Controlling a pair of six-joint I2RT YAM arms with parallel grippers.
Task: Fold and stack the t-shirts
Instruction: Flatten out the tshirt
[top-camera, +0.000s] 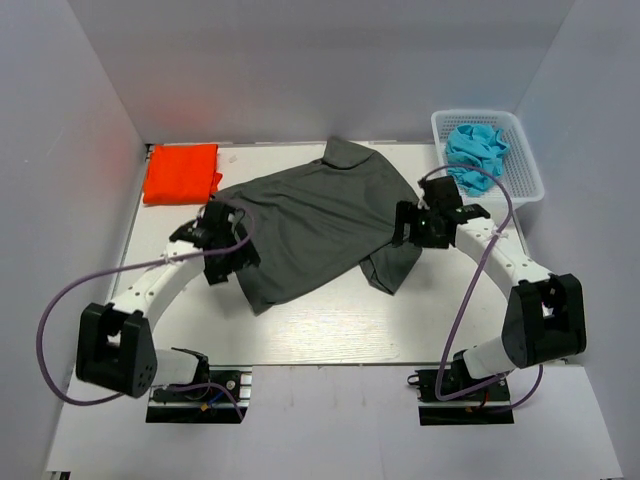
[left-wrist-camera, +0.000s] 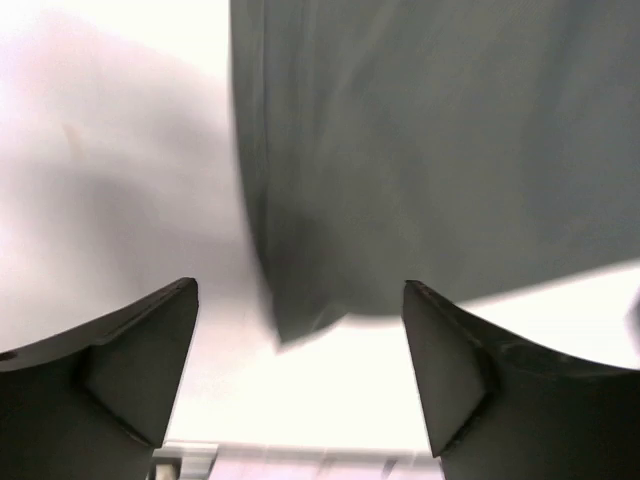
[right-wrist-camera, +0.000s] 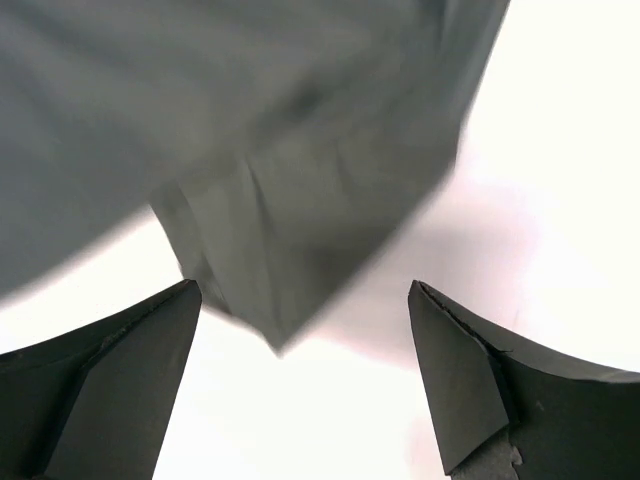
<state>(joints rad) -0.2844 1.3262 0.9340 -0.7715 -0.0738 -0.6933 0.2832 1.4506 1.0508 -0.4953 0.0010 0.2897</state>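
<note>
As the left gripper hovers at the left edge of the charcoal-grey t-shirt, its jaws stand wide apart with nothing pinched between them. The left wrist view backs that up: a corner of grey cloth lies on the counter just ahead of the gap. Across the way, the right gripper is just as wide and empty too, poised at the shirt's right side where a doubled-over flap pokes out. Sleeve or hem, I can't call it from here.

Between the two arms the grey shirt lies spread and skewed across the middle of the counter, rumpled, not yet folded. Over at the far left corner sits the orange-red t-shirt, already a neat folded block, well apart from the action. Far right, a white basket holds a bundle of blue cloth.

Now, the handling: this looks like light, limp cotton. It'll sag, drape and drag, and a single layer can slip out of a shallow pinch. Best bet, I'd say, is each gripper taking an edge corner on its own side. Bite well in over the hem so the seam gives some purchase, then lift together so the fabric doesn't twist.
</note>
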